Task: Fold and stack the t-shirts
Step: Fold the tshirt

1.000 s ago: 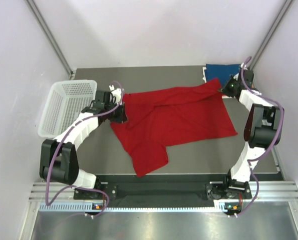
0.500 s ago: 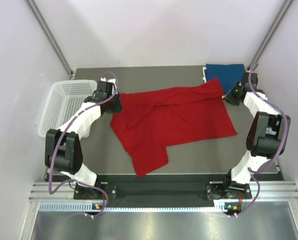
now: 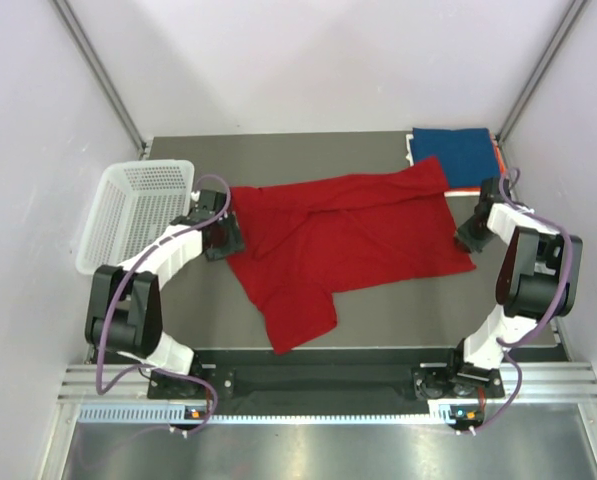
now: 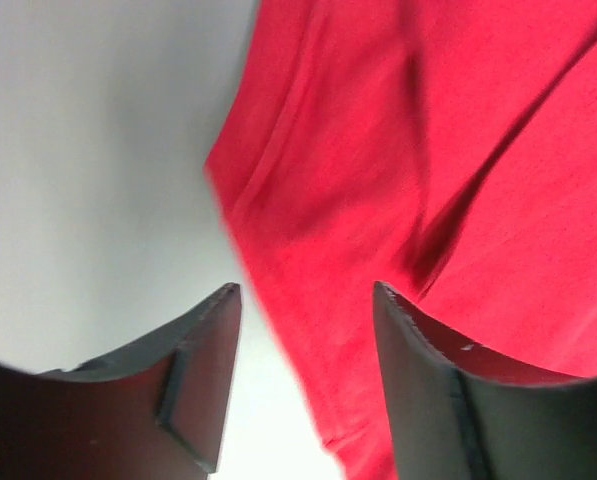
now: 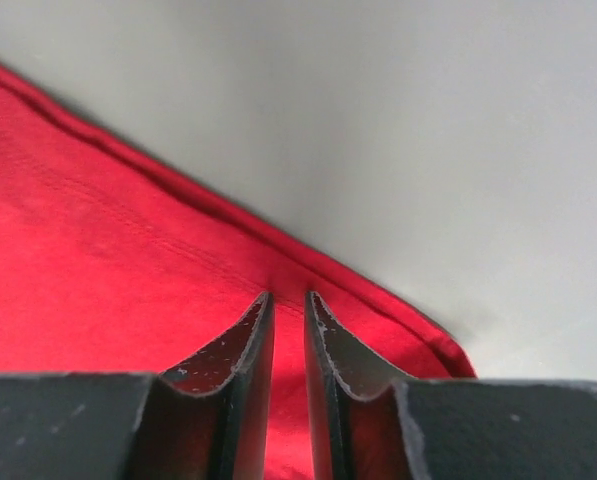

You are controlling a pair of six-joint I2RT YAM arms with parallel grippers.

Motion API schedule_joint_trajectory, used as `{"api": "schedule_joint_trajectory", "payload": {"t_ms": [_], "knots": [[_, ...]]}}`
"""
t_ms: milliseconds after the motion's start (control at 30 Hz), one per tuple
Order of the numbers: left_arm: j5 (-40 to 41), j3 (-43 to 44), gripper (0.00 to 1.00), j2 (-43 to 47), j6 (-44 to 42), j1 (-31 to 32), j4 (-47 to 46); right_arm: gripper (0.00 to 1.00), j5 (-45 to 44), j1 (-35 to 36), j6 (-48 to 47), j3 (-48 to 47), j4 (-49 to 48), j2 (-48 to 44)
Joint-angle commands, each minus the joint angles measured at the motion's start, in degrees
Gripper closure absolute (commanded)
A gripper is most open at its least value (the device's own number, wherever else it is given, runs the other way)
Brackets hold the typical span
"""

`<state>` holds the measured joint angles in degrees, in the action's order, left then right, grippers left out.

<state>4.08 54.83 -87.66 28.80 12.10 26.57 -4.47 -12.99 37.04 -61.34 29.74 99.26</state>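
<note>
Red t-shirt spread flat on the desk, one arm at each side edge.
Top external view: the red t-shirt point(image 3: 348, 240) lies spread across the middle of the desk point(image 3: 308, 150), one sleeve pointing toward the near edge. A folded dark blue t-shirt point(image 3: 456, 155) rests at the far right corner, where the red one's far right corner meets it. The white mesh basket point(image 3: 138, 215) stands at the desk's left edge. The left jaws sit at the red shirt's left edge and the right jaws at its right edge. Left wrist view: the left jaws stand spread wide, with the hemmed edge of the red cloth and bare desk showing between them; nothing is gripped. Right wrist view: the right jaws stand almost together, with a slim gap, over a hemmed corner of the red cloth; whether they pinch it cannot be told.
</note>
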Motion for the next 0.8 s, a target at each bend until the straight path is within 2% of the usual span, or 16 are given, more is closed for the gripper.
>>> {"api": "schedule_joint_trajectory", "payload": {"t_ms": [0,233,533,767], "knots": [[2.07,-3.67,0.39,6.0,2.58,0.03,-1.08,0.79,-4.57,-0.63,3.13,0.87,1.28,-3.98],[-0.73,-10.44,0.39,11.8,6.27,0.03,-3.8,0.71,-4.76,-1.33,5.68,1.84,2.96,-5.83],[-3.28,-16.42,0.37,13.56,8.82,0.82,-8.72,0.64,-3.62,-1.51,7.61,0.16,8.58,-7.33],[-0.3,-17.65,0.37,10.93,11.1,4.34,-11.7,0.61,-3.35,-1.68,7.87,4.12,6.57,-8.47]]}}
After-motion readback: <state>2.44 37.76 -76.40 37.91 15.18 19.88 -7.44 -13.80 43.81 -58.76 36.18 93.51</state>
